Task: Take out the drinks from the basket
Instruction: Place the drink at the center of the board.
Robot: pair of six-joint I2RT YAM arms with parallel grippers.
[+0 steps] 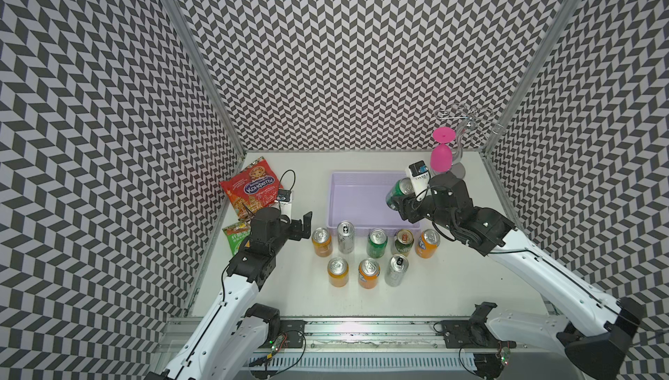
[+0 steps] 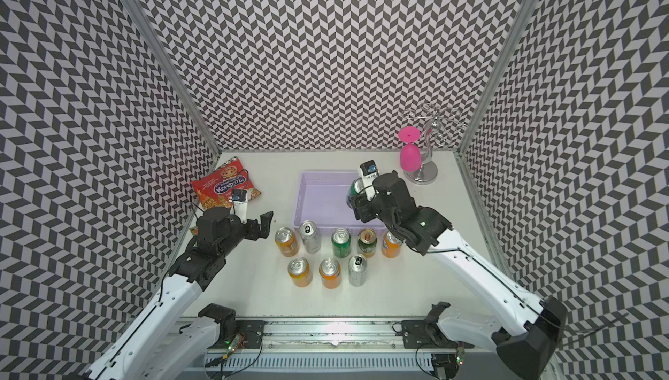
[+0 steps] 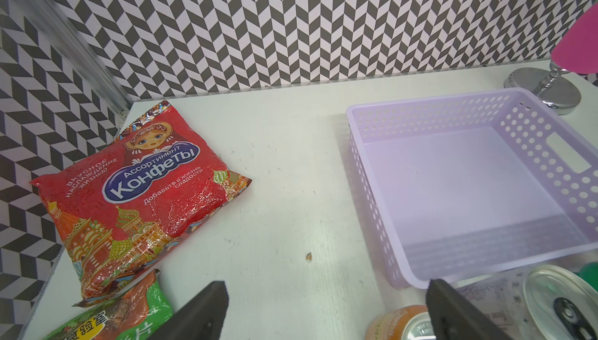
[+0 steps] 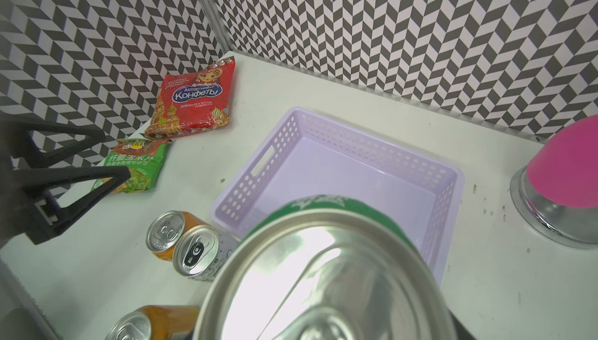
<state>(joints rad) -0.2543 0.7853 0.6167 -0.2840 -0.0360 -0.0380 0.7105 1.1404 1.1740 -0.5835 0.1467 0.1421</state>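
Observation:
The lavender basket stands mid-table with nothing on its floor. Over its right side my right gripper is shut on a tilted green can, whose silver top fills the right wrist view. Several more drinks stand in two rows in front of the basket, among them an orange can and a silver-white can. My left gripper stands open and empty just left of that orange can.
A red snack bag and a green snack bag lie by the left wall. A pink goblet hangs upside down on a chrome stand at the back right. Patterned walls close three sides.

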